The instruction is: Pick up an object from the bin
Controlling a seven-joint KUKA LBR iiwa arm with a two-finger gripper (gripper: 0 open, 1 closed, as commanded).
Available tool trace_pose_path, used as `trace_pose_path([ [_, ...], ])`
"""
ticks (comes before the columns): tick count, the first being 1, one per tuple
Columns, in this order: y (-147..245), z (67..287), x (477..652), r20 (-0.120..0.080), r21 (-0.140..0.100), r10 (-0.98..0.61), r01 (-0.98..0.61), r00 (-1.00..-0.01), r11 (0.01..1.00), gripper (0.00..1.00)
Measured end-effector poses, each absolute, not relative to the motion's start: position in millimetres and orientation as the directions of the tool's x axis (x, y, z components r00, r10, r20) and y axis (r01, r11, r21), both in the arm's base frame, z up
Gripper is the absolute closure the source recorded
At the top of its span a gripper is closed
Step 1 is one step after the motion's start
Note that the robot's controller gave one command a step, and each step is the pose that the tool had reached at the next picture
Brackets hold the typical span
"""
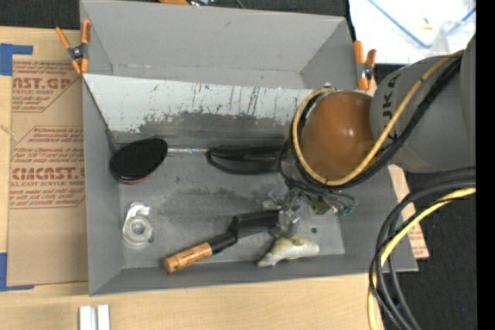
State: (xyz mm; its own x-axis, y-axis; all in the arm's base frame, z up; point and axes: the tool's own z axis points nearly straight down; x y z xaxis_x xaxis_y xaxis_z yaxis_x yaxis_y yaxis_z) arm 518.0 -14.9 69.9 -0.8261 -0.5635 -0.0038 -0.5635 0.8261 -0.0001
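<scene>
Gripper (288, 214) was mostly hidden under the arm's brown dome cover (336, 137) and a tangle of small parts; could not tell whether it was spread or pressed together, or whether it pinched anything. The cover also hid the bin floor at the right wall.

Grey metal bin (209, 42) held five loose things, well apart, no heap:
- stick-like tool (203, 249), black along one end and orange-copper at the other, lying at a slant near the front wall. Its black end ran under the gripper, and contact there was unclear.
- pale crumpled scrap (288, 250), just beside the gripper on the front-wall side; kind hard to make out.
- long dark curved object (241, 160) at the foot of the back wall, its right end cut off by the arm.
- black oval piece (138, 158) with a reddish lower edge, far left.
- small clear round item (137, 228), front left, too transparent to identify.
</scene>
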Motion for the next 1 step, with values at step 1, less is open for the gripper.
trace_pose_path([
  [1, -14.9, 69.9, 518.0, -0.004, 0.0, -0.564, -0.564, -0.826, 0.826, 1.0],
])
